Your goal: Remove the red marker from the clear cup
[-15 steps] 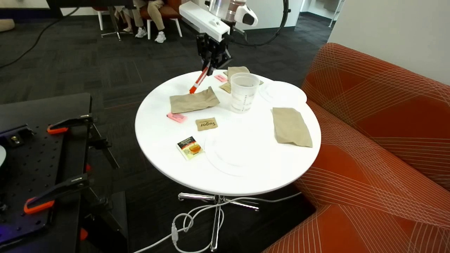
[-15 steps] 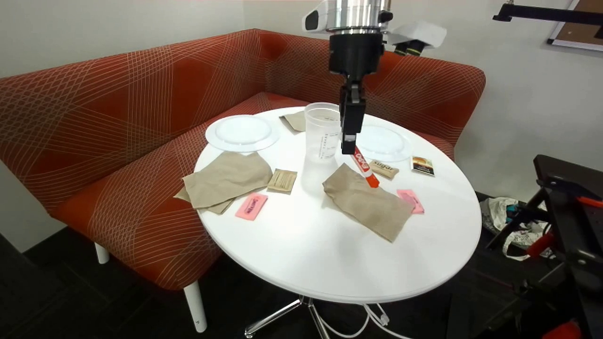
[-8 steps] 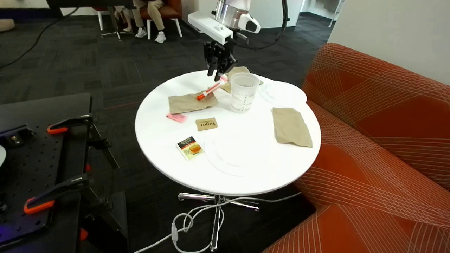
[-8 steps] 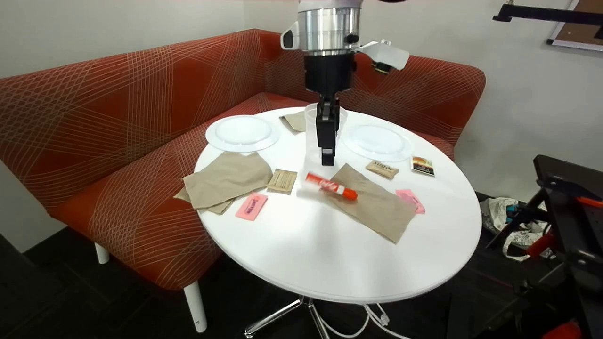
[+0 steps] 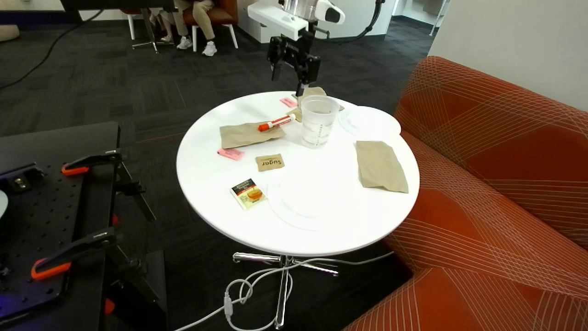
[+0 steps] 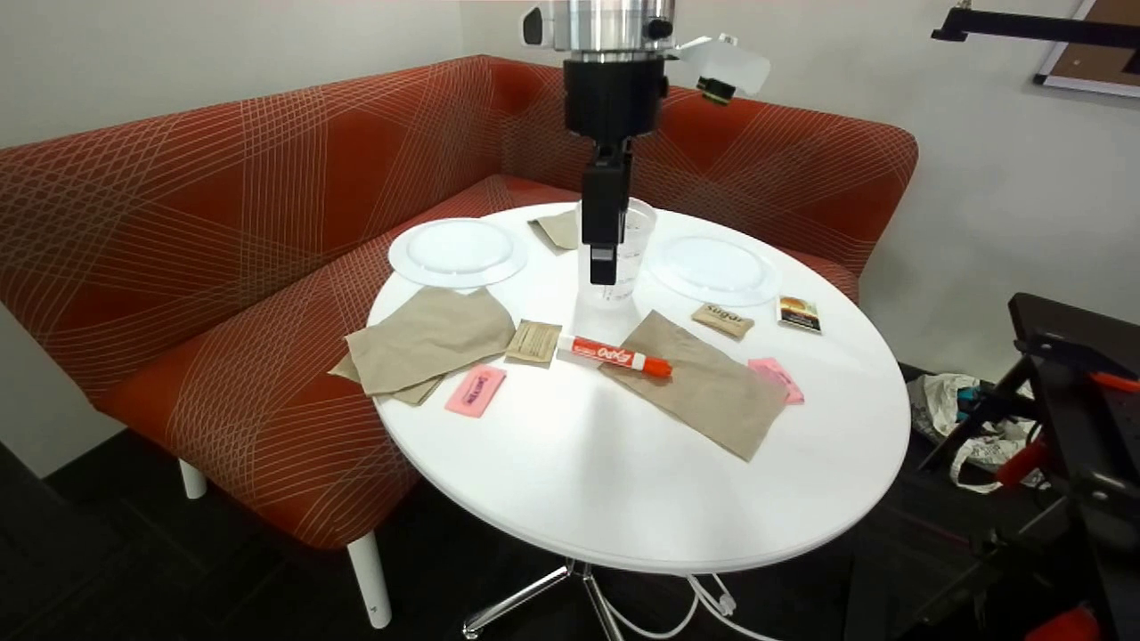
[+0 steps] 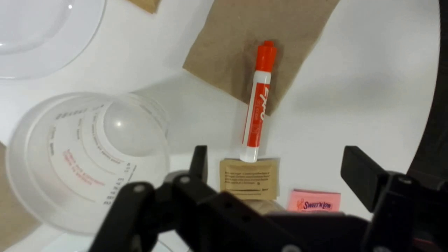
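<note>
As the gripper (image 7: 276, 163) hovers, jaws spread wide, the red marker (image 7: 257, 108) looks light, stiff, slick, best pinched mid-barrel!

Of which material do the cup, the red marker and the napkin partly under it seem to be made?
Cup: probably glossy plastic; see-through but slightly cloudy, with a glint.
Red marker: likely smooth hard plastic; its outline is straight and even.
Napkin: apparently matt paper; brown, creased, without shine.

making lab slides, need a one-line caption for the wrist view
Slim red-and-white marker lying partly on a brown paper napkin, outside the round transparent plastic cup, black end effector open.
</note>
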Available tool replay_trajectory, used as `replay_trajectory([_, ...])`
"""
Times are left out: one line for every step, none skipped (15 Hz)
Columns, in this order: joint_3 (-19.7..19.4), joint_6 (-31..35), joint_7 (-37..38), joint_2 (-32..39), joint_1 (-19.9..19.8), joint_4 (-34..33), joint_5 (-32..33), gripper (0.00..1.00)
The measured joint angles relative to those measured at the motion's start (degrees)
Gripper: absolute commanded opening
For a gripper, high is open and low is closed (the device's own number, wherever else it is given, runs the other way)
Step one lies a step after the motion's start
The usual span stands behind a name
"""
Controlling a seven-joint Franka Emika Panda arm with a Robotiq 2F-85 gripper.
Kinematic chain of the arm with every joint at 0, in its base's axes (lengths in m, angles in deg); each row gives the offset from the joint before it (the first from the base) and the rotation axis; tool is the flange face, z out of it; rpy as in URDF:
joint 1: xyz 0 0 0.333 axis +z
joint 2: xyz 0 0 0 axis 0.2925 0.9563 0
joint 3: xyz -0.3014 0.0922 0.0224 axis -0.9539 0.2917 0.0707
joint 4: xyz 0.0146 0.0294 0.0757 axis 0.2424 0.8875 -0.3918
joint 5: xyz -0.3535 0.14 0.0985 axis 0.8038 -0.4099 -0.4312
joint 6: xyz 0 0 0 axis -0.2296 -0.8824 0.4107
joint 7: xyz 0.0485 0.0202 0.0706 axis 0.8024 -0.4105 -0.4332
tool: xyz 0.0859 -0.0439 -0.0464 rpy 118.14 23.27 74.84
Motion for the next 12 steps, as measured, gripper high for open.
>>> replay_trajectory([0.0,0.0,0.0,-0.8,0.1,0.2,0.2,1.0])
replay_trajectory([0.0,0.0,0.0,-1.6,0.2,0.4,0.3,1.0])
replay_trajectory([0.1,0.0,0.0,-2.5,0.2,0.7,0.4,1.0])
replay_trajectory([0.1,0.1,0.0,-3.3,0.2,1.0,0.4,1.0])
replay_trajectory([0.1,0.1,0.0,-4.1,0.2,1.3,0.5,1.0])
replay_trajectory([0.2,0.2,0.0,-5.0,0.2,1.8,0.5,1.0])
replay_trajectory([0.2,0.2,0.0,-5.6,0.2,2.1,0.5,1.0])
replay_trajectory([0.2,0.2,-0.1,-6.2,0.2,2.4,0.6,1.0])
replay_trajectory([0.2,0.2,-0.1,-6.6,0.3,2.5,1.1,1.0])
replay_trajectory([0.2,0.2,-0.3,-6.8,0.3,2.7,1.9,1.0])
replay_trajectory([0.2,0.2,-0.5,-6.9,0.4,2.8,2.3,1.0])
replay_trajectory([0.2,0.2,-0.8,-6.9,0.4,2.9,2.4,1.0])
